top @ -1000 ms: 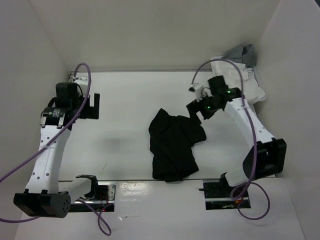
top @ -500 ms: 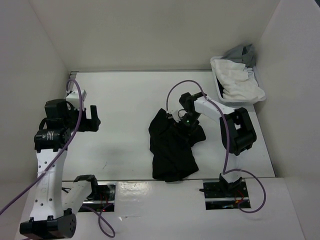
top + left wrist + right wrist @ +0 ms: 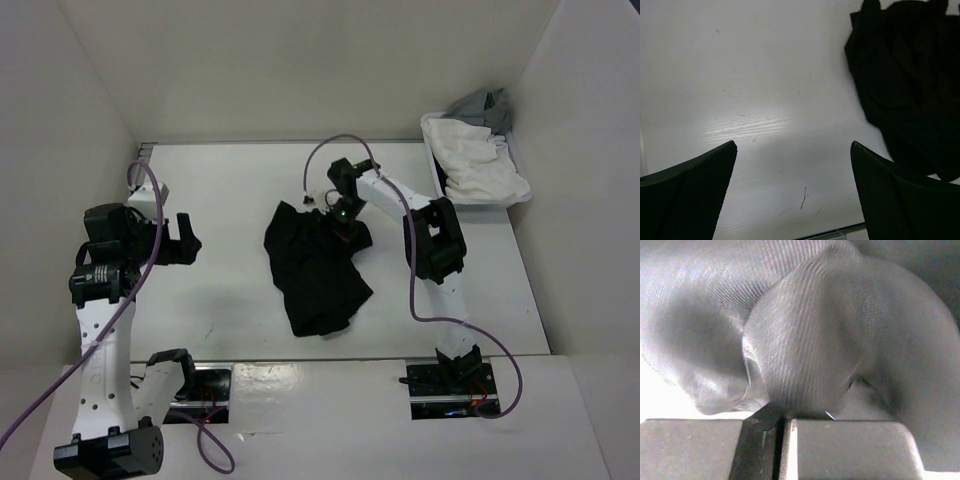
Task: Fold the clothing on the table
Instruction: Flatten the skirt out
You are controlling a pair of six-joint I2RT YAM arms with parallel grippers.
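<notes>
Closest to me, on the left side, the left gripper [image 3: 186,238] hangs above the white table [image 3: 240,180] with its jaws spread wide. Its wrist camera shows the two dark fingers [image 3: 690,195] framing bare tabletop, and the black skirt [image 3: 315,275] sits in the upper right of that view, well apart from them.

The skirt lies crumpled near the middle of the table. It is a rumpled dark heap, narrower at the end toward me and wider toward the far side. Its near end stops short of the front rail.

At the skirt's far right corner the right gripper [image 3: 345,222] is down on the fabric, its arm reaching in from the right. In the wrist view its fingers [image 3: 850,450] are pressed together with barely a seam between them, and a rounded bulge of cloth bunches right at the tips — it is clamped on the skirt. I cannot tell whether that corner is lifted off the table.

Farthest out, in the back right corner, a white cloth [image 3: 470,160] lies heaped with a grey cloth [image 3: 485,104] behind it against the wall — both well apart from the skirt.
</notes>
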